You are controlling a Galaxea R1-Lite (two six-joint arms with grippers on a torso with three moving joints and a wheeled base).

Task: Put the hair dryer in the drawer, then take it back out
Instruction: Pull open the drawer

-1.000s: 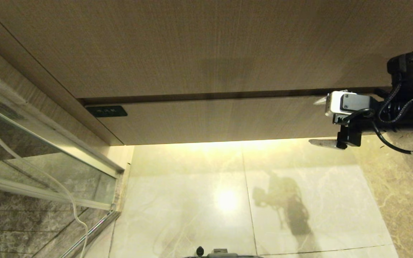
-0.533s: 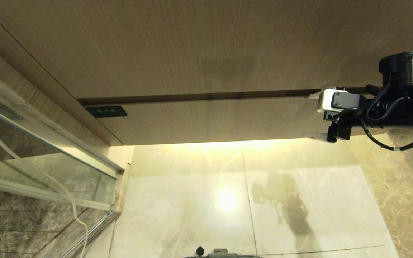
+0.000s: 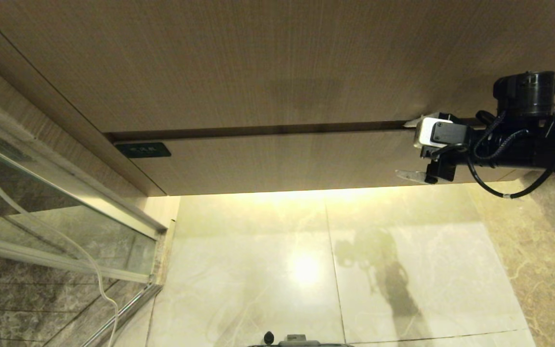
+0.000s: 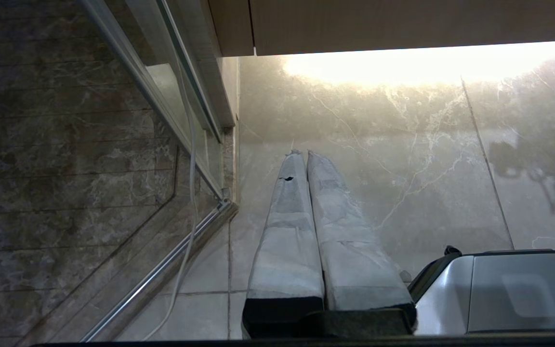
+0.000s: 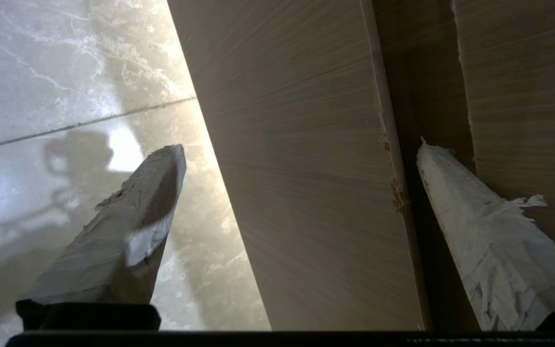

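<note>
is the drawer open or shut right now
Shut: the drawer front sits flush under the upper panel, only a thin dark gap between them.

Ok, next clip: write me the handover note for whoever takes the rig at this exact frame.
Right gripper: open, empty, at the right end of the drawer, one finger at the dark gap along the top of the front, the other below its lower edge.
Left gripper: shut, empty, parked pointing at the floor.
Drawer: closed.
Hair dryer: not in any view.
Done: nothing yet.
Left: pull the drawer open, find the dryer, put it in, take it back out.
</note>
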